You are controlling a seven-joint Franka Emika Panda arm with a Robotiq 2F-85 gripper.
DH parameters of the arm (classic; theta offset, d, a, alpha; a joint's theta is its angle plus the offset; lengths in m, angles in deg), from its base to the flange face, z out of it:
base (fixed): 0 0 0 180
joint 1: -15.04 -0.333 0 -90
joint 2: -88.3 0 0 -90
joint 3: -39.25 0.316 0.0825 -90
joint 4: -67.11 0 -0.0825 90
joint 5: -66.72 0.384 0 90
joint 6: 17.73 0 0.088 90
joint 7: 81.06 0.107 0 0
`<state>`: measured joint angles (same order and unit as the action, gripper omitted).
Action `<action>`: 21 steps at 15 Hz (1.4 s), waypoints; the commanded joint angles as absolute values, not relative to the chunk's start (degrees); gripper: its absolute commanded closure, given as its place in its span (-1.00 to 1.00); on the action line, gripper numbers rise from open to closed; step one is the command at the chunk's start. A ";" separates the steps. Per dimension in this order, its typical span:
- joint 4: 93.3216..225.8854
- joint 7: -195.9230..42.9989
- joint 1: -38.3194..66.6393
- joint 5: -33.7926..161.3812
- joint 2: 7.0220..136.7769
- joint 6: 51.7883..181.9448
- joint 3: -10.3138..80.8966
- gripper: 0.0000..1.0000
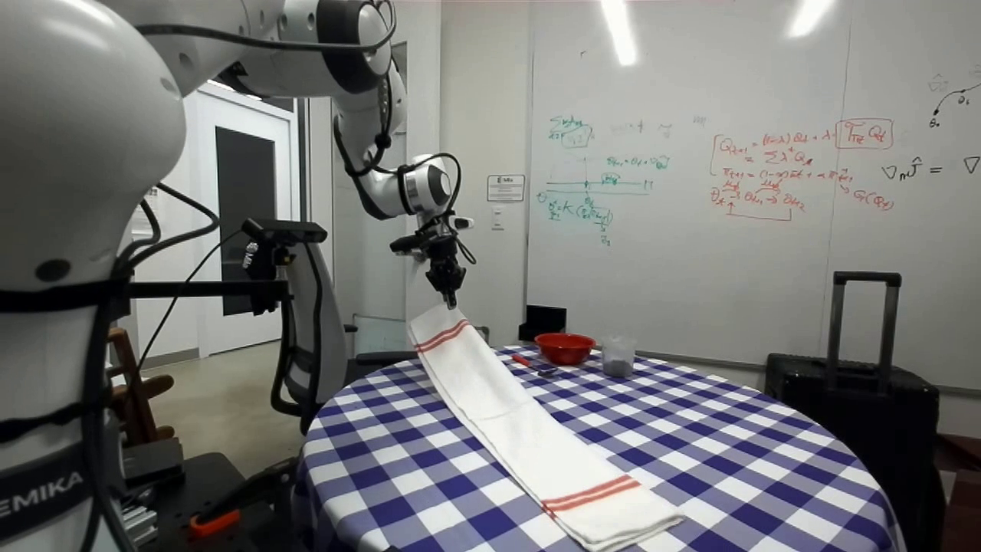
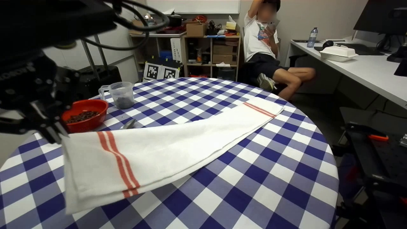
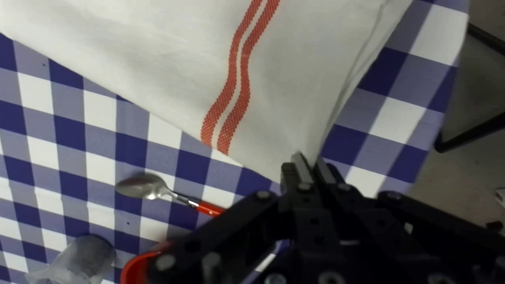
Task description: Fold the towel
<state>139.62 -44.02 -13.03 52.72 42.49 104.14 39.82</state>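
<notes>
White cloth with paired red stripes near each end, the towel [image 1: 529, 433] stretches away from the gripper [image 3: 309, 158], whose fingers [image 3: 302, 169] are pressed together, pinching one corner of it. That corner is lifted above the blue-and-white checked tablecloth [image 1: 736, 437], so the held end slopes upward, while the free end [image 2: 268, 105] lies flat near the tablecloth's edge. Long and narrow, the towel shows layers along its side. In an exterior view its long axis runs from the raised stripes [image 1: 442, 337], just below the gripper, diagonally down to lower right; in the wrist view it leads from the fingers toward upper left. Beside the towel and apart from it lies a spoon [image 3: 144, 186] with a red handle, near a red bowl [image 1: 565, 353] and a clear cup [image 1: 618, 353].
</notes>
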 commanded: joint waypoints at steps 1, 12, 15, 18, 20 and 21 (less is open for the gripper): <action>135.79 -45.97 -14.77 51.81 43.90 101.43 40.26 0.98; 134.32 -57.65 -12.30 44.62 51.07 91.14 35.72 0.98; 137.21 -60.10 -10.42 42.46 54.21 89.56 33.32 0.98; 141.42 -60.69 -8.84 40.26 58.44 89.43 30.74 0.98; 144.96 -60.50 -7.91 39.14 62.03 89.57 29.20 0.98; 146.01 -59.45 -5.93 37.22 63.55 88.79 31.09 0.98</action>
